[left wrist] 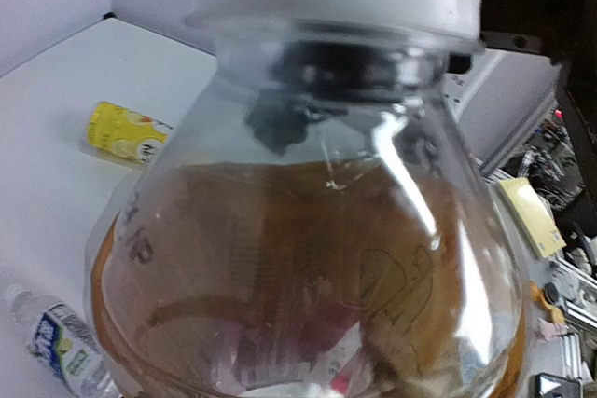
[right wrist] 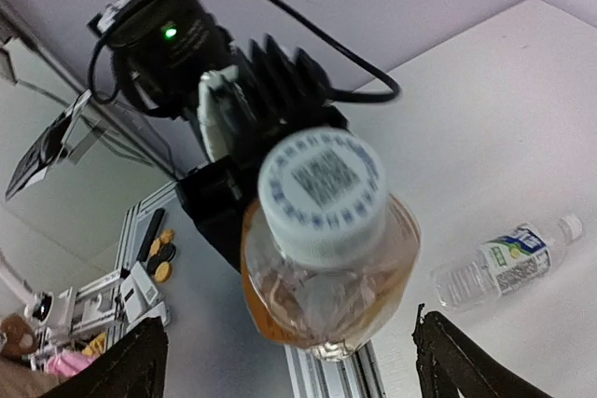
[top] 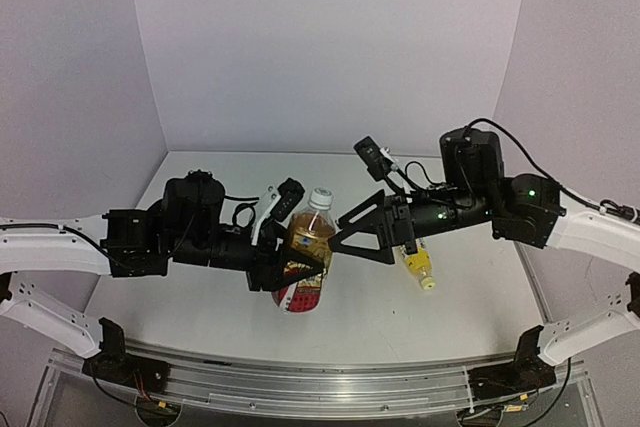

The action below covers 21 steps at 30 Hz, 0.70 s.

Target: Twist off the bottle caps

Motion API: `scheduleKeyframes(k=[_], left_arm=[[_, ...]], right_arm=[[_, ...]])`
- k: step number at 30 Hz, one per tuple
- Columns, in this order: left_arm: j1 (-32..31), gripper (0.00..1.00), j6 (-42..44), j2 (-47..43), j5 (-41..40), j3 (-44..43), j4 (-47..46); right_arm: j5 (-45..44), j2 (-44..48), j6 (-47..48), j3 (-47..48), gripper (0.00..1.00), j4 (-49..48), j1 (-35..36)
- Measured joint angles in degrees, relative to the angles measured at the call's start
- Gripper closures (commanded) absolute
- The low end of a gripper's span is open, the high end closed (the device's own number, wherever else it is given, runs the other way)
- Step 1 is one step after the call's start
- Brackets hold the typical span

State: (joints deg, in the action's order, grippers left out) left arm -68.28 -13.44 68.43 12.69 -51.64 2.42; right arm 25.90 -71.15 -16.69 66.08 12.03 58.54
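Gripping the amber bottle (top: 303, 247) tight in the left gripper (top: 287, 272), up off the table (top: 200, 297), and holding the right gripper (top: 338, 235) wide beside its white cap (right wrist: 322, 195), needing 1 square, centred bite on that cap before twisting.

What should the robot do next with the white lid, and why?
Probably close the right end effector on the white cap and twist: its jaws stand open, the cap is still on, and the left end effector grips the amber bottle.
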Motion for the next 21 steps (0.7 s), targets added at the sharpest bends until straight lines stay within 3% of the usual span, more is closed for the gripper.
scheduleKeyframes(k=[9,16,21], left_arm=[[0.36,0.89,5.16,9.05,-18.09,-10.63,12.64],[0.36,0.9,8.34,16.67,-20.26,-13.15,19.39],[0.36,0.89,9.51,17.23,-19.53,-13.17,21.67]], right_arm=[[-24.81,5.57,-14.7,-1.98,0.15,6.72,0.16],[-34.22,-1.67,-24.75,4.59,0.2,16.77,0.13],[-35.69,-4.0,-28.98,7.76,0.23,20.54,-0.25]])
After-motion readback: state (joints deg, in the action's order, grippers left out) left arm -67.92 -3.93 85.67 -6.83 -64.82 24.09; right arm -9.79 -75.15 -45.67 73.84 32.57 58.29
